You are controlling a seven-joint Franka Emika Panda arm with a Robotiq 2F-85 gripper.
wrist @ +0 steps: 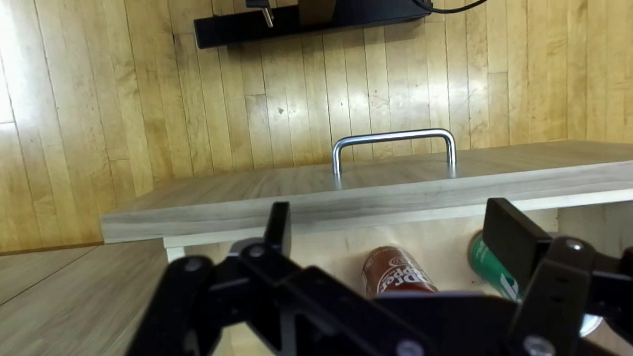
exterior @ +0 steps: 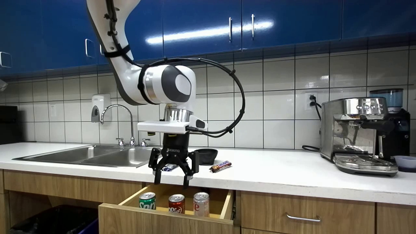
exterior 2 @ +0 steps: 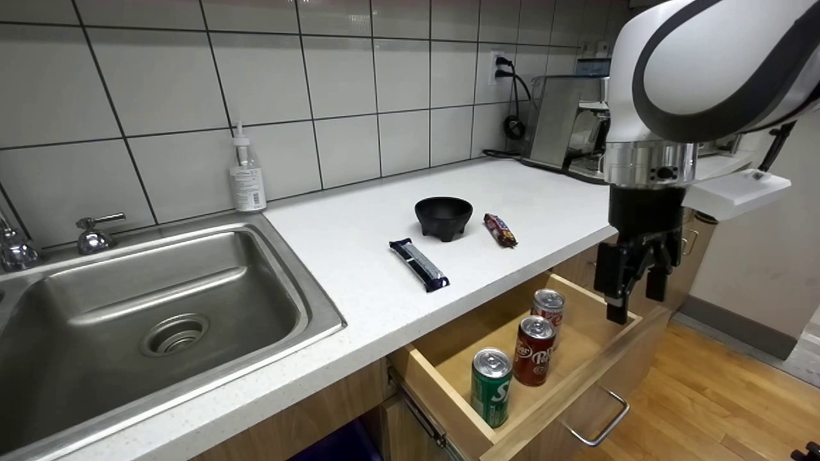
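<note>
My gripper (exterior: pixel 172 180) is open and empty, pointing down above the pulled-out wooden drawer (exterior: pixel 165 224). In the wrist view its two fingers (wrist: pixel 394 222) stand wide apart. Three cans stand upright in the drawer: a green Sprite can (exterior 2: pixel 491 387), a dark red Dr Pepper can (exterior 2: pixel 533 358) and a silver can with red lettering (exterior 2: pixel 549 304). The gripper touches none of them. In the wrist view the Dr Pepper can (wrist: pixel 395 272) shows between the fingers, and the Sprite can (wrist: pixel 494 269) is partly behind the right finger. The silver can is hidden there.
On the white counter (exterior 2: pixel 371 301) are a black bowl (exterior 2: pixel 443 218), a blue wrapped bar (exterior 2: pixel 419 265) and a brown wrapped bar (exterior 2: pixel 500 230). A steel sink (exterior 2: pixel 269 320) and a coffee machine (exterior: pixel 354 130) flank them. The drawer has a metal handle (wrist: pixel 395 136).
</note>
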